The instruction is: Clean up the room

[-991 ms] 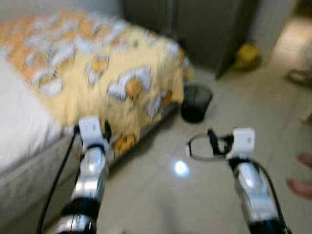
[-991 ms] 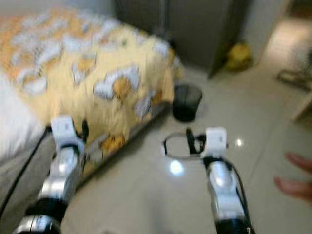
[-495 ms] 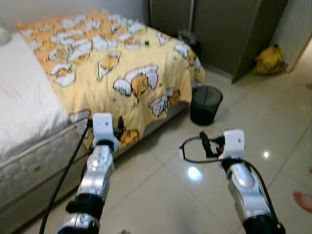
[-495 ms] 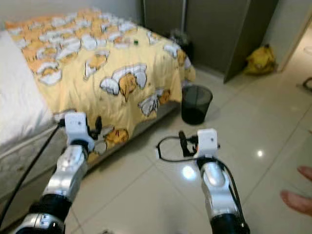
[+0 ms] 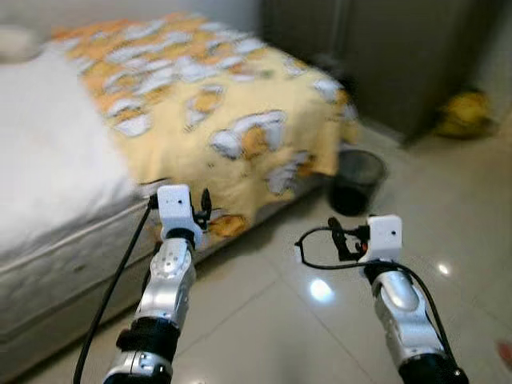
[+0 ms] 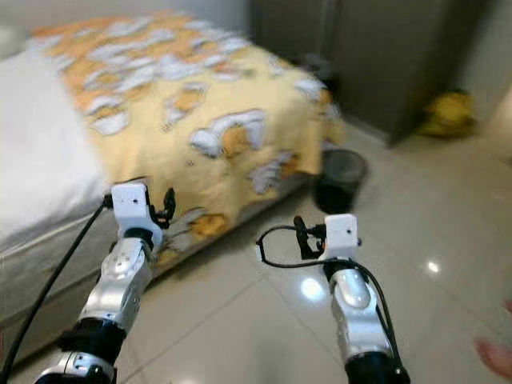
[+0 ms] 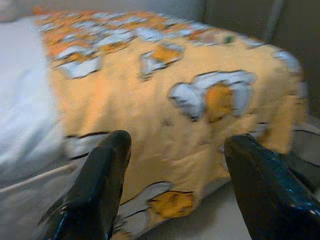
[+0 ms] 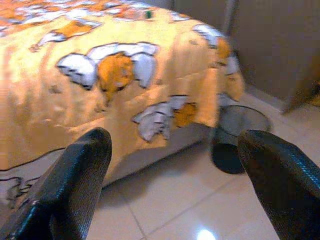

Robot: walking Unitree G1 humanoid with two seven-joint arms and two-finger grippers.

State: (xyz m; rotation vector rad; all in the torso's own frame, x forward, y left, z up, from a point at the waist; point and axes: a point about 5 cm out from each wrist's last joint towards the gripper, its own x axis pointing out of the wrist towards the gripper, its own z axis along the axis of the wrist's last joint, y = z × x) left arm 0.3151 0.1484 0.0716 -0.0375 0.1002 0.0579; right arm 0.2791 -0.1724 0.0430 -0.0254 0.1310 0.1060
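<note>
On the far left lies a bed with a white, smooth-looking sheet [image 5: 56, 152] over a pale quilted mattress side [image 5: 72, 264], and across its foot end hangs a soft yellow blanket printed with white and orange cartoon shapes [image 5: 232, 112], its edge draping down toward the floor. In front of the mattress corner the left gripper [image 7: 172, 185] is held up above the floor, its two glossy black fingers [image 7: 100, 185] spread wide with nothing between them; a black cable trails down beside its silver arm. The floor is of large glossy cream tiles [image 5: 264, 336] that mirror a bright ceiling light. Further right the right gripper [image 8: 182, 187] hovers over the tiles, its textured black fingers [image 8: 75, 185] likewise wide apart and holding nothing, with a loop of thin black cable curling beside its white wrist block. Beyond it, just beside the hanging corner of the blanket, stands a small round black mesh wastebasket [image 5: 356, 180] with tapering walls; what it holds cannot be made out. Behind the wastebasket rise flat dark grey wardrobe doors [image 5: 416, 56], and at their foot on the right a blurred, crumpled yellow bag [image 5: 464, 116] rests on the floor.
</note>
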